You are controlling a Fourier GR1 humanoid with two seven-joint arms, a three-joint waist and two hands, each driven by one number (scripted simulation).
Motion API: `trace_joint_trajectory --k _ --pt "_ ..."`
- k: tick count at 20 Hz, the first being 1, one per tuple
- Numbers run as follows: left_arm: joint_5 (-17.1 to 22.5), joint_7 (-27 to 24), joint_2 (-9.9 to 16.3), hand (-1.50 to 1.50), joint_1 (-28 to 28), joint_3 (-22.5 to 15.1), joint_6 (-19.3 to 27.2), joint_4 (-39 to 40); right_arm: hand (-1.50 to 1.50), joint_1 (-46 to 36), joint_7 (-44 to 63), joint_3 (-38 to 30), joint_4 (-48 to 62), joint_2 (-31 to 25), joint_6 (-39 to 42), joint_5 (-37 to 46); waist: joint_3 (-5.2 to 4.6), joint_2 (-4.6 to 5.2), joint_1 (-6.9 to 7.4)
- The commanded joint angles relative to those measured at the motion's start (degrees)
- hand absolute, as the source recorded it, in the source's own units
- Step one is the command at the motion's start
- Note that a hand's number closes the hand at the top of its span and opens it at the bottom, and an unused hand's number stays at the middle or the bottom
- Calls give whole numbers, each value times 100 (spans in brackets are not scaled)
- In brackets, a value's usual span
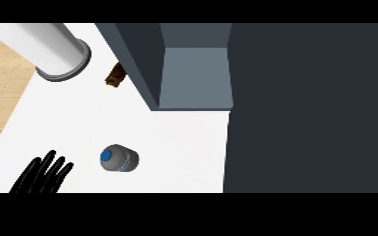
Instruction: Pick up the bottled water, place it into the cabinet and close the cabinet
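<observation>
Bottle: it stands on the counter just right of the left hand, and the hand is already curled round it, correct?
Not quite. The head view shows the bottle standing on the counter just right of the left hand, but the fingers are straight and apart from it.

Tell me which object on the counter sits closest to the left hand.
The bottled water, grey with a blue cap, just right of the left hand. The small brown item lies farther up by the cabinet.

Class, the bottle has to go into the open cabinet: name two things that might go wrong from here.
1. The bottled water stands upright beside the left hand, so a sideways brush may tip it.
2. The cabinet opening is narrow between dark walls; the bottle might catch an edge going in.
</observation>
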Motion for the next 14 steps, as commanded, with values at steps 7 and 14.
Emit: trace_joint_trajectory --k 7,14 --pt "-511 -248 142 -150 -1262 512 -142 1493 -150 487 -408 192 -46 -163 141 50 0 4 -43" --pt "-1124 -641 -66 -150 -2039 474 -82 2653 -150 341 -437 43 -7 -286 180 -108 -1 8 -35"
